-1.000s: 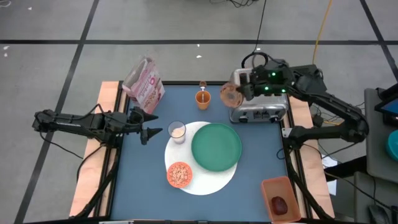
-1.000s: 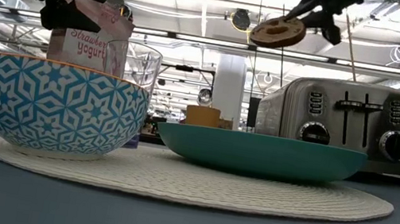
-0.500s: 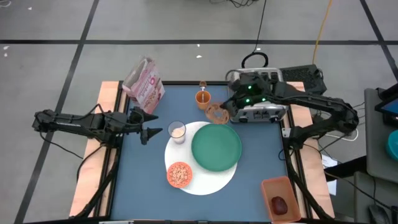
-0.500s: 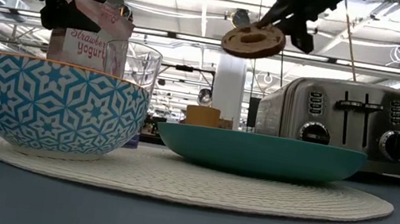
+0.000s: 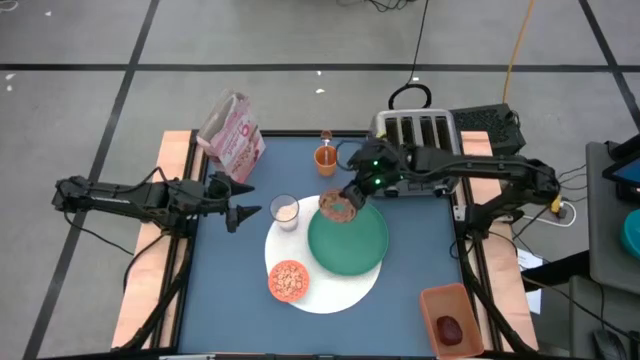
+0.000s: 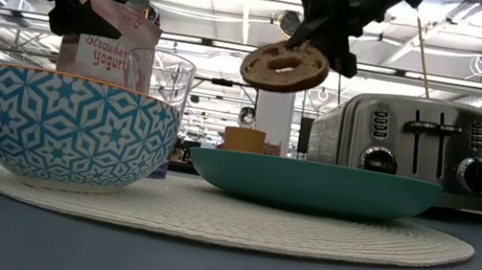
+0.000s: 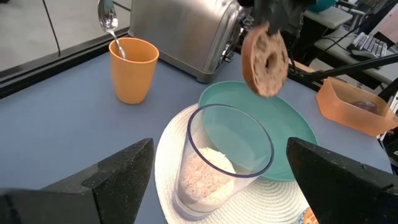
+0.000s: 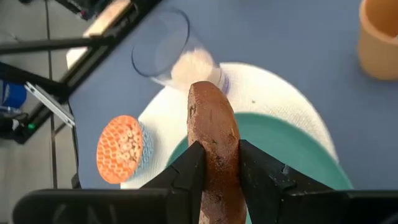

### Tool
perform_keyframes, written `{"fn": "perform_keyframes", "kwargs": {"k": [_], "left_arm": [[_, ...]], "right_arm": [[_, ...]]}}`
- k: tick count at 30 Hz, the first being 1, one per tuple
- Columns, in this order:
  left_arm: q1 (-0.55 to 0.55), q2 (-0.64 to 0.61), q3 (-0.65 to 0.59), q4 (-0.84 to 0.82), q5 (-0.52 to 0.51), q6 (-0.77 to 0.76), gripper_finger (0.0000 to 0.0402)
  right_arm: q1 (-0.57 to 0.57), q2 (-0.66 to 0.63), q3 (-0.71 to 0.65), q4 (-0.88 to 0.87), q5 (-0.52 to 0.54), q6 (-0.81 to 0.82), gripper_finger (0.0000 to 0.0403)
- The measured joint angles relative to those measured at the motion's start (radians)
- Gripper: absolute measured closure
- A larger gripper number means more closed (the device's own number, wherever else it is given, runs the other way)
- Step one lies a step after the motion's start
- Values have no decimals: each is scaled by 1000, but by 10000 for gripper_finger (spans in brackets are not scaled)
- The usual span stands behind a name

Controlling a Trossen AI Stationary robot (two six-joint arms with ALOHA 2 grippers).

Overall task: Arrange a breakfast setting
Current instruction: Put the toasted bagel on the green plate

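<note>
My right gripper (image 5: 352, 197) is shut on a brown bagel (image 5: 338, 207) above the far left rim of the green plate (image 5: 350, 240), which lies on the round white mat (image 5: 325, 290). The bagel also shows in the low view (image 6: 284, 66) and in the left wrist view (image 7: 266, 61). On the mat stand the orange cereal bowl (image 5: 288, 281) and the glass (image 5: 285, 211). The orange cup (image 5: 326, 157) with the spoon (image 5: 326, 136) stands behind. My left gripper (image 5: 248, 211) is open at the table's left, just left of the glass. My right gripper pinches the bagel across its thickness, one finger on each flat face, at the ring's edge (image 8: 214, 163). The fingers slant down from the table's far right. The bagel hangs on edge below the fingers (image 6: 320, 33), tilted, lifted clear of the plate.
A silver four-slot toaster (image 5: 418, 150) stands at the far right of the table. A pink cereal box (image 5: 232, 133) stands at the far left. An orange container (image 5: 452, 318) with dark red food (image 5: 451, 328) sits at the near right corner.
My right gripper has carried the bagel from above the toaster toward the table's near left and down, to above the plate's far left rim. The bagel has kept about the same tilt. My left arm has kept still.
</note>
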Motion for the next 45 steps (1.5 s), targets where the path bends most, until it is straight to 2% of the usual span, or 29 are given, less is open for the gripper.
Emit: {"fn": "perform_keyframes", "kwargs": {"k": [26,36,45], "left_arm": [[0,0,0,0,0,-4,32],[0,0,0,0,0,-1,32],[0,0,0,0,0,0,32]], "right_arm": [[175,200,0,81,4,0,319],[187,310,0,97,4,-2,319],[180,326,0,97,6,-51,319]]}}
